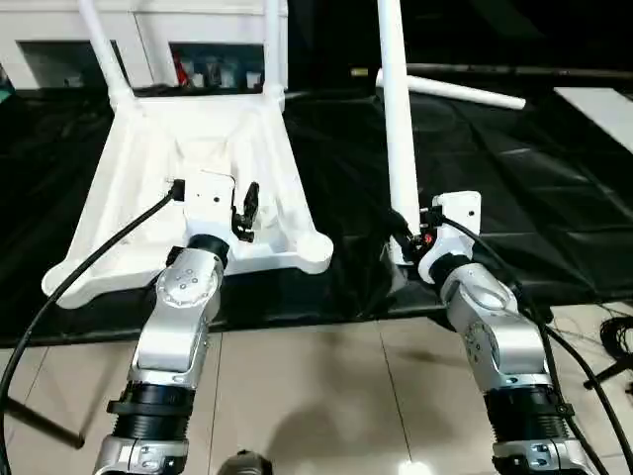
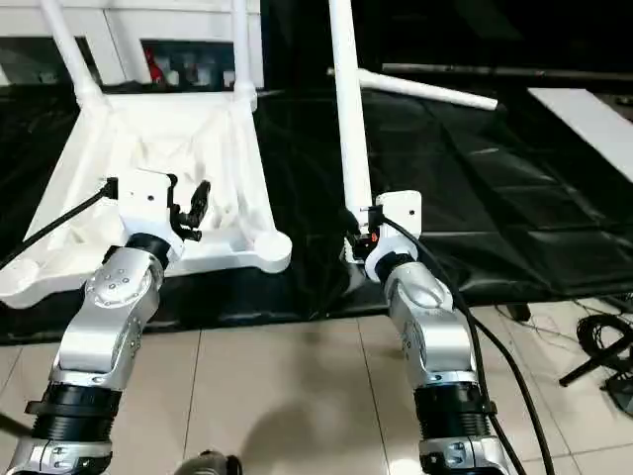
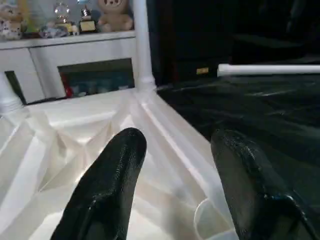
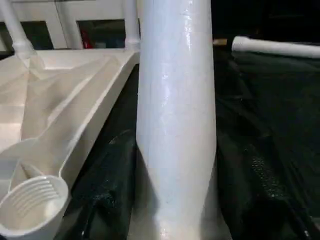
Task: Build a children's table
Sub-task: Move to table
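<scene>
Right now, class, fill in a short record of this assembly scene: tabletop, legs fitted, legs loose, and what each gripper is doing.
tabletop: upside down on black sheet, ribbed underside up
legs fitted: two, in the far corner sockets
leg in hand: upright, beside the tabletop
leg loose: lying on the sheet
left gripper: open, above the tabletop
right gripper: shut on the upright leg
</scene>
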### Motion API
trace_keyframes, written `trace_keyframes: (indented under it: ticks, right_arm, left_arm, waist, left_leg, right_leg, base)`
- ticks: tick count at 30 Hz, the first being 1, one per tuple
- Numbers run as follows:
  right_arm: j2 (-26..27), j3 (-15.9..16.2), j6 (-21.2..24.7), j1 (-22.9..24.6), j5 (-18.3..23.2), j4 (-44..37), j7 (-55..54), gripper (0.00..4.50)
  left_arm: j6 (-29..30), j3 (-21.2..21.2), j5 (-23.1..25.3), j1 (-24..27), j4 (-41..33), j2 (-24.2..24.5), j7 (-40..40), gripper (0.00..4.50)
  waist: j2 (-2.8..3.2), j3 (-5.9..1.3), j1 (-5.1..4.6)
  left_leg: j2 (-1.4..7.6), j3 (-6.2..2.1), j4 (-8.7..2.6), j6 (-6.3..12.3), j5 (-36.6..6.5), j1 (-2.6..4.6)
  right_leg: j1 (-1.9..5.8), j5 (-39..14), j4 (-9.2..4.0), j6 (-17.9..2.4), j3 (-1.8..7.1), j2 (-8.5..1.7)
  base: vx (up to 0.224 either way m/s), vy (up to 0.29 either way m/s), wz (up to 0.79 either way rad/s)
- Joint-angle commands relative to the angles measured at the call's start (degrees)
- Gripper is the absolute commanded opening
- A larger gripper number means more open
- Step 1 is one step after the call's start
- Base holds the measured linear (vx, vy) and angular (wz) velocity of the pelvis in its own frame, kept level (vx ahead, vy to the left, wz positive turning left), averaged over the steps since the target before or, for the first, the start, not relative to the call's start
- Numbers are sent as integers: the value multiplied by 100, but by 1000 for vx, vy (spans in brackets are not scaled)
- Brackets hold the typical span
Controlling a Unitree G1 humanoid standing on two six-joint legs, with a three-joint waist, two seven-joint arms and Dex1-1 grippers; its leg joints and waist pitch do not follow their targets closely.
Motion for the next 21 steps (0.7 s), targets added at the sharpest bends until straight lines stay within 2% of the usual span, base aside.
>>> trace_keyframes:
  ticks: [1, 2, 3, 5, 6, 7, 8, 9, 12, 13, 16, 17, 18, 19, 20, 21]
  right_arm:
    - [-35, -37, 44, 27, 27, -238, -14, 193]
    - [-36, -36, 46, 26, 25, -237, -15, 193]
    - [-36, -36, 46, 26, 25, -237, -15, 193]
    - [-50, -19, 43, 8, 8, -225, -6, 193]
    - [-51, -17, 43, 5, 6, -223, -4, 193]
    - [-51, -12, 43, -2, 4, -217, -2, 193]
    - [-51, -12, 43, -2, 4, -217, -2, 193]
    - [-50, -9, 43, -14, 2, -204, -2, 193]
    - [-46, -2, 44, -26, 1, -198, -2, 193]
    - [-45, 0, 47, -26, 1, -200, -4, 193]
    - [-73, 54, 55, -19, -36, -232, 32, 193]
    - [-82, 67, 58, -17, -46, -240, 44, 193]
    - [-95, 86, 61, -14, -59, -250, 61, 193]
    - [-109, 107, 66, -11, -73, -263, 80, 193]
    - [-109, 107, 66, -11, -73, -263, 80, 193]
    - [-129, 150, 76, -5, -100, -280, 110, 193]
  left_arm:
    - [46, -5, -19, -2, -120, 21, -34, 264]
    - [47, -3, -23, -5, -117, 20, -39, 264]
    - [47, -3, -23, -5, -117, 20, -39, 264]
    - [55, 3, -30, -12, -115, 15, -47, 264]
    - [57, 3, -31, -13, -116, 15, -47, 264]
    - [57, 5, -31, -15, -113, 16, -48, 264]
    - [57, 5, -31, -15, -113, 16, -48, 264]
    - [56, 8, -29, -21, -102, 19, -48, 264]
    - [56, 14, -32, -28, -89, 25, -48, 264]
    - [59, 12, -30, -30, -88, 31, -51, 264]
    - [60, 3, -31, -41, -80, 36, -58, 264]
    - [60, 1, -32, -43, -80, 36, -58, 264]
    - [60, -2, -34, -46, -79, 35, -58, 264]
    - [61, -6, -35, -48, -79, 36, -59, 264]
    - [61, -6, -35, -48, -79, 36, -59, 264]
    - [55, -12, -34, -58, -63, 33, -59, 264]
  waist:
    - [8, -249, -95]
    - [39, -258, -111]
    - [22, -285, -133]
    - [25, -376, -166]
    - [23, -397, -179]
    - [23, -446, -199]
    - [20, -463, -198]
    - [3, -488, -193]
    - [-15, -535, -145]
    - [-11, -551, -132]
    - [-1, -579, -145]
    - [20, -590, -158]
    - [16, -590, -179]
    - [33, -579, -212]
    - [19, -575, -264]
    - [15, -555, -271]
  left_leg:
    - [347, -260, -393, -401, -3742, 356]
    - [369, -286, -442, -419, -3792, 369]
    - [379, -303, -466, -405, -3724, 342]
    - [386, -283, -525, -215, -3145, 302]
    - [384, -267, -525, -141, -2925, 280]
    - [359, -207, -493, 110, -2323, 265]
    - [348, -188, -472, 199, -2132, 268]
    - [306, -146, -416, 396, -1719, 235]
    - [213, -90, -307, 735, -929, 146]
    - [192, -97, -258, 954, -528, 150]
    - [205, -151, -195, 1286, -61, 204]
    - [240, -201, -164, 1514, 191, 291]
    - [277, -239, -147, 1659, 315, 343]
    - [383, -334, -112, 1998, 554, 473]
    - [481, -427, -60, 2305, 737, 606]
    - [489, -425, -39, 2396, 733, 601]
  right_leg:
    - [68, -3601, -808, -195, 231, -538]
    - [117, -3407, -804, -197, 213, -515]
    - [175, -3229, -771, -219, 217, -511]
    - [307, -2310, -696, -469, 259, -501]
    - [329, -2024, -665, -555, 272, -493]
    - [366, -1250, -588, -806, 282, -467]
    - [378, -1011, -561, -881, 281, -460]
    - [423, -622, -523, -1003, 283, -460]
    - [530, 12, -451, -1132, 290, -440]
    - [536, 435, -373, -1138, 272, -383]
    - [523, 881, -255, -1096, 226, -319]
    - [464, 1061, -181, -1050, 194, -282]
    - [413, 1130, -126, -1027, 182, -268]
    - [270, 1121, -19, -990, 161, -271]
    - [117, 958, 64, -971, 166, -300]
    - [96, 913, 67, -982, 196, -343]
  base:
    - [0, 0, 0]
    - [61, 39, -19]
    - [82, 44, -16]
    - [88, 41, -14]
    - [90, 26, -6]
    - [90, 26, -6]
    - [98, 8, -2]
    - [106, -10, 0]
    - [105, -18, 2]
    - [104, -24, 4]
    - [99, -24, 3]
    - [92, -22, 4]
    - [85, -26, 5]
    - [85, -26, 5]
    - [67, -39, 4]
    - [38, -50, 10]
